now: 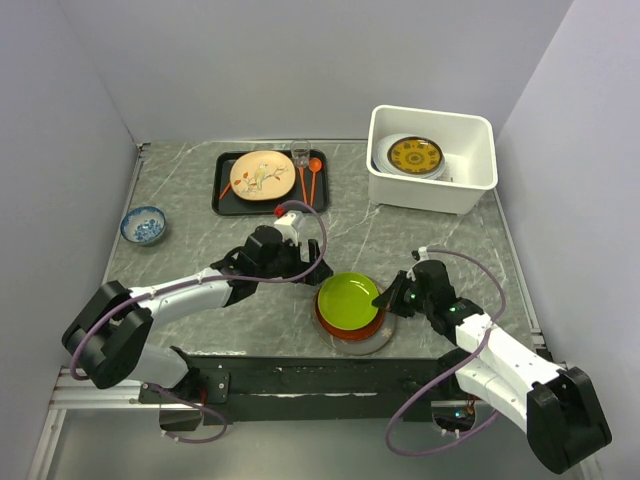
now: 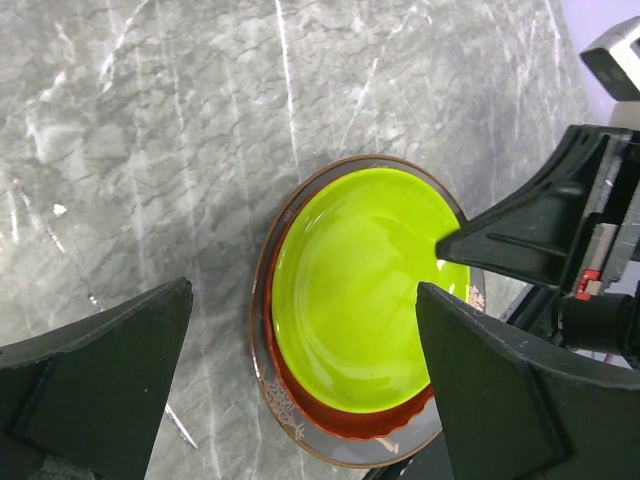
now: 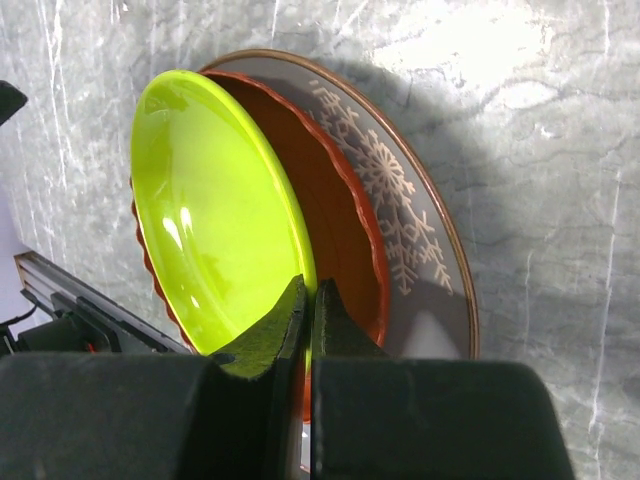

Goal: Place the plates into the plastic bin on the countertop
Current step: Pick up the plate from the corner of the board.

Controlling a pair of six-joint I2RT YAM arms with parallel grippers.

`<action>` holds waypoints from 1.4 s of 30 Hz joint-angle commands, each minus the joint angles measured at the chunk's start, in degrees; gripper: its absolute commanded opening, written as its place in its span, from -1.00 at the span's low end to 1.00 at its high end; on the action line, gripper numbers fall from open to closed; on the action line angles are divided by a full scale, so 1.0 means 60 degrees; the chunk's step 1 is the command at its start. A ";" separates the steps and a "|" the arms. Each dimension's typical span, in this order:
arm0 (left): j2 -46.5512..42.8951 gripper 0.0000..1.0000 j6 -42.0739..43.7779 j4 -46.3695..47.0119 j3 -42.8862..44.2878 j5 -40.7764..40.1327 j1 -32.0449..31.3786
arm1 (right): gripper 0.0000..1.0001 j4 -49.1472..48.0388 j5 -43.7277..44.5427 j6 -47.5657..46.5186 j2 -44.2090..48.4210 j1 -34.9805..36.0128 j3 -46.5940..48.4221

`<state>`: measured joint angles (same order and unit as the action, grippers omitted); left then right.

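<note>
Three plates sit stacked on the countertop (image 1: 200, 205) close to the arm bases: a lime green plate (image 1: 350, 298) on top, a red-brown plate (image 3: 345, 235) with a scalloped edge under it, and a grey snowflake plate (image 3: 410, 220) with a thin gold rim at the bottom. The right gripper (image 3: 309, 290) has its fingers pinched tight on the rim of the lime green plate at the stack's right side, and that plate stands tilted, its gripped edge raised clear of the red-brown plate while its opposite edge rests low. The left gripper (image 1: 303, 265) hangs just beside the stack on its left, jaws spread wide and holding nothing. Farther back on the left, a small blue-patterned bowl (image 1: 143, 224) sits alone near the wall. Beyond the left gripper lies a flat black tray (image 1: 222, 190) carrying a cream floral plate (image 1: 262, 175) and two orange spoons (image 1: 313, 172). At the far right corner stands the white plastic bin (image 1: 430, 195), and inside it a brown-patterned yellow plate (image 1: 415, 155) lies on top of a white plate (image 1: 385, 160).
</note>
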<state>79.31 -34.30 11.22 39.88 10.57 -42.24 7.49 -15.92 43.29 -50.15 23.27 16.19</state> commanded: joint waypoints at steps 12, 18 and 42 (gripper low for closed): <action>0.0448 0.99 -0.0215 0.0180 0.0384 -0.0399 0.0009 | -1.00 0.0083 0.0324 0.0124 0.1443 0.0033 0.0188; 0.1064 0.99 -0.0420 0.0136 0.0795 -0.0501 0.0009 | -1.00 0.1036 0.1101 0.0037 0.2542 0.0033 0.0379; -0.0766 0.99 -0.0582 -0.0904 0.0034 -0.2758 0.0038 | -1.00 0.0393 0.1921 -0.0344 0.0874 -0.0084 0.1550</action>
<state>76.88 -38.39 5.98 40.75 -4.16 -42.19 15.14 -5.80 42.06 -43.33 23.20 21.65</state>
